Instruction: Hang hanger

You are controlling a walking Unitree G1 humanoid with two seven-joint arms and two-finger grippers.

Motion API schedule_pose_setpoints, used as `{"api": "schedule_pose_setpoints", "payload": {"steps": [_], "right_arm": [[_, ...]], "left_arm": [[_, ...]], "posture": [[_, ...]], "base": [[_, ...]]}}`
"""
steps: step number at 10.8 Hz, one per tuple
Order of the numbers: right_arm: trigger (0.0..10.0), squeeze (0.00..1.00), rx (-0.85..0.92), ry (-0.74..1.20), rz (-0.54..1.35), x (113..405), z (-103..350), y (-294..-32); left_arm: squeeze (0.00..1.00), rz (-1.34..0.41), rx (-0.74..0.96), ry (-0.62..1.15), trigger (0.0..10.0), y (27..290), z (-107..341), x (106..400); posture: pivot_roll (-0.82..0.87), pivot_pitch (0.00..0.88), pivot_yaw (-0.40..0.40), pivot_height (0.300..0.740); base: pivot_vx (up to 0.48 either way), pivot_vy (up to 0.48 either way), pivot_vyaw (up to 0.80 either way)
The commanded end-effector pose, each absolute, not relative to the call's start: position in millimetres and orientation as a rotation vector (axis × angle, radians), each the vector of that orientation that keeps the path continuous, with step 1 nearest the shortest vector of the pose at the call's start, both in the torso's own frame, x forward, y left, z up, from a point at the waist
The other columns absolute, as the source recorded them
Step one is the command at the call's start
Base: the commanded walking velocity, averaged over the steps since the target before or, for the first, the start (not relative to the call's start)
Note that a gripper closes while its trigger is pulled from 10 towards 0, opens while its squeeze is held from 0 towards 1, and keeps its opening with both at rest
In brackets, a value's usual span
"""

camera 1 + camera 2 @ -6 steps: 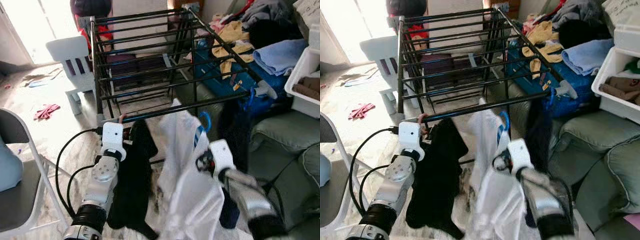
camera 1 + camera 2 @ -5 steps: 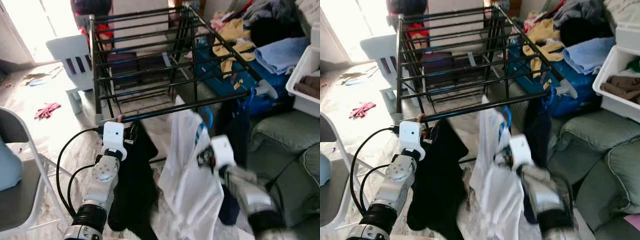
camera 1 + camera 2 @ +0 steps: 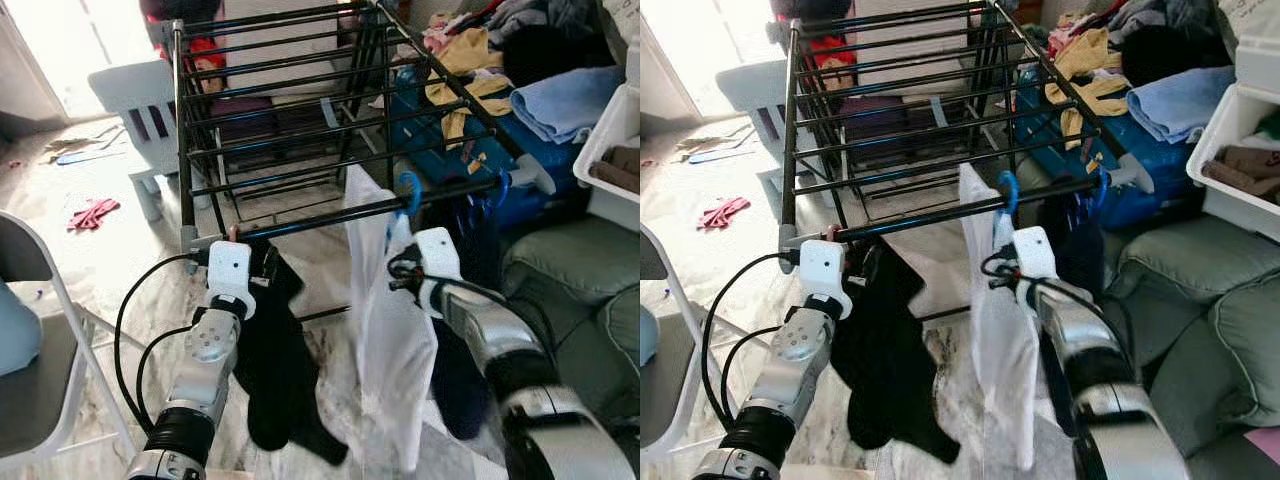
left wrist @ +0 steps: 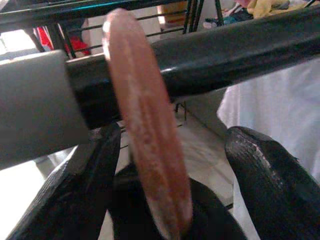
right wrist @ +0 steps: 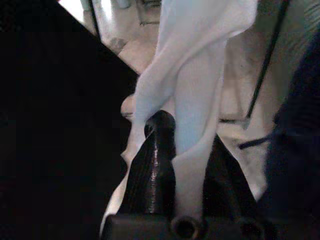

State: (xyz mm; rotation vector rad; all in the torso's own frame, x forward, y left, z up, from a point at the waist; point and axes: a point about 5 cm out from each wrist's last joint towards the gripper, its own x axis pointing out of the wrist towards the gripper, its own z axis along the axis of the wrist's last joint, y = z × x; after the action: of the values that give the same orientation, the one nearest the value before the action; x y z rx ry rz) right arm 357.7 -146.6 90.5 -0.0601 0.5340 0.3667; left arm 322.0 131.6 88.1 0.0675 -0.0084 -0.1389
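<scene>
Hook position governs the next move: we find the blue hanger hook (image 3: 408, 186) just centre-right in the left eye view, right at the front rail (image 3: 330, 218) of the drying rack (image 3: 890, 90), which runs left to right. Whether it has seated over the rail we cannot tell. The right gripper (image 5: 185, 160) sits directly below, fingers pinching the white shirt (image 3: 385, 330) at the hanger's neck. At lower left, the left gripper (image 4: 170, 185) stands spread on either side of a pink hanger hook (image 4: 145, 145) already over the same rail, carrying a black garment (image 3: 275, 370). We judge the right arm nearer. A dark garment (image 3: 1072, 240) on another blue hook crowds the right side; the sofa (image 3: 1200, 300) lies beyond.
</scene>
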Motion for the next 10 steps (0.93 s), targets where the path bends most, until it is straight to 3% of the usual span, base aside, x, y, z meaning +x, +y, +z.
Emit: {"api": "schedule_pose_setpoints", "payload": {"steps": [1, 5, 8, 9, 10], "right_arm": [[10.0, 0.0, -0.026, 0.512, 0.415, 365, 103, -135], [10.0, 0.0, 0.112, 0.68, 0.431, 352, 68, -128], [10.0, 0.0, 0.094, 0.642, 0.424, 352, 66, -134], [10.0, 1.0, 0.038, 0.594, 0.423, 353, 69, -138], [10.0, 1.0, -0.049, 0.546, 0.429, 354, 71, -142]], "left_arm": [[0.0, -0.134, 0.069, -0.002, 10.0, 135, 87, 320], [0.0, -0.143, 0.068, 0.001, 10.0, 134, 88, 319], [0.0, -0.144, 0.068, 0.0, 10.0, 133, 89, 320], [0.0, -0.145, 0.067, -0.001, 10.0, 132, 89, 320], [0.0, -0.147, 0.065, 0.0, 10.0, 131, 88, 319]], "posture": [[-0.15, 0.0, 0.057, 0.74], [-0.14, 0.0, 0.052, 0.74], [-0.14, 0.0, 0.051, 0.74], [-0.14, 0.0, 0.051, 0.74], [-0.14, 0.0, 0.05, 0.74]], "base": [[0.0, 0.0, 0.0], [0.0, 0.0, 0.0], [0.0, 0.0, 0.0], [0.0, 0.0, 0.0], [0.0, 0.0, 0.0]]}}
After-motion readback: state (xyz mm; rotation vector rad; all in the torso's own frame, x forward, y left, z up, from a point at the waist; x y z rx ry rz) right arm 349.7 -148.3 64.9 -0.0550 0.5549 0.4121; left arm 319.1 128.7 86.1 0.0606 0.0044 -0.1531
